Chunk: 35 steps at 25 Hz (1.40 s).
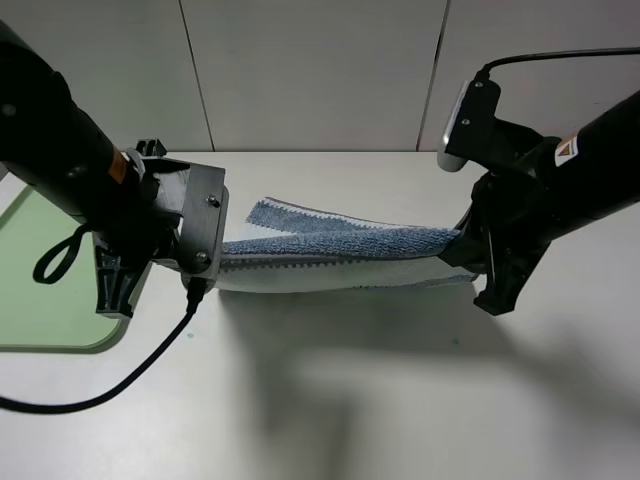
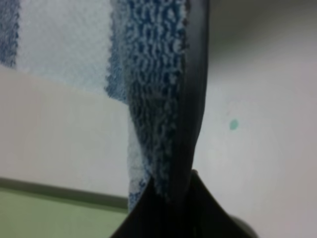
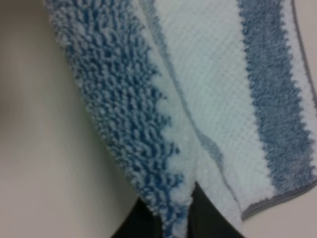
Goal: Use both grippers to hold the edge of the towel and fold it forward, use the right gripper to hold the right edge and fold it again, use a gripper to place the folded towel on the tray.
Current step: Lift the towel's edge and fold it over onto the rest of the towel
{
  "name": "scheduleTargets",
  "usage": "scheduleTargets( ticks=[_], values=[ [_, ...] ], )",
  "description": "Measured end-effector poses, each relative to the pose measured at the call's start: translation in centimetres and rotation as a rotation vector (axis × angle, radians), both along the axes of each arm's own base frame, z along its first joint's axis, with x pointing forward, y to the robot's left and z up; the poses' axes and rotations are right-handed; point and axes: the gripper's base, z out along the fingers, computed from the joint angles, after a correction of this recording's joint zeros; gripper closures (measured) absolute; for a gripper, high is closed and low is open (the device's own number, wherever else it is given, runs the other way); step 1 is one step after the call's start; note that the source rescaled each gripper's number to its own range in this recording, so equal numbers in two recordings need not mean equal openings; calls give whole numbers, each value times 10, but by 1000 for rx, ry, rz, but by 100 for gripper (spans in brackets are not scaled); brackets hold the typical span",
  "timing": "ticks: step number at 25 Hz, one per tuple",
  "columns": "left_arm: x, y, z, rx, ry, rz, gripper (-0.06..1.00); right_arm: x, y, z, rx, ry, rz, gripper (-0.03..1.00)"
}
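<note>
A blue and white striped towel hangs stretched between my two grippers above the white table. My left gripper is shut on the towel's left edge; the left wrist view shows blue pile pinched between dark fingers. My right gripper is shut on the towel's right edge; the right wrist view shows the towel running into the fingers. The green tray lies at the left table edge, partly hidden behind my left arm.
A black cable trails from the left arm across the table's front left. A grey panelled wall stands behind the table. The towel casts a shadow on the bare table in front of it.
</note>
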Motion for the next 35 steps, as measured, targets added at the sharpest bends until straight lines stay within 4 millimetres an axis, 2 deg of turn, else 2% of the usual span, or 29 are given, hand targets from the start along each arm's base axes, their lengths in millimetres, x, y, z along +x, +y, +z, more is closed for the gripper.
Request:
scheduleTargets(
  ticks=[6, 11, 16, 21, 25, 27, 35],
  values=[
    [27, -14, -4, 27, 0, 10, 94, 19, 5, -2, -30, 6, 2, 97],
    [50, -27, 0, 40, -33, -2, 94, 31, -6, -6, -41, 16, -52, 97],
    [70, -37, -10, 84, -35, -14, 94, 39, -18, -6, -39, -15, -86, 97],
    [90, -35, -24, 89, -18, 22, 94, 47, -22, -4, -27, -68, -106, 97],
    [101, -30, -28, 66, -29, 51, 94, 51, -21, -4, -16, -108, -113, 97],
    [105, -28, -28, 54, -41, 58, 94, 54, -20, -9, -22, -101, -114, 97],
    [112, -27, -24, 29, -85, 50, 94, 70, -15, -53, -73, -15, -115, 97]
  ],
)
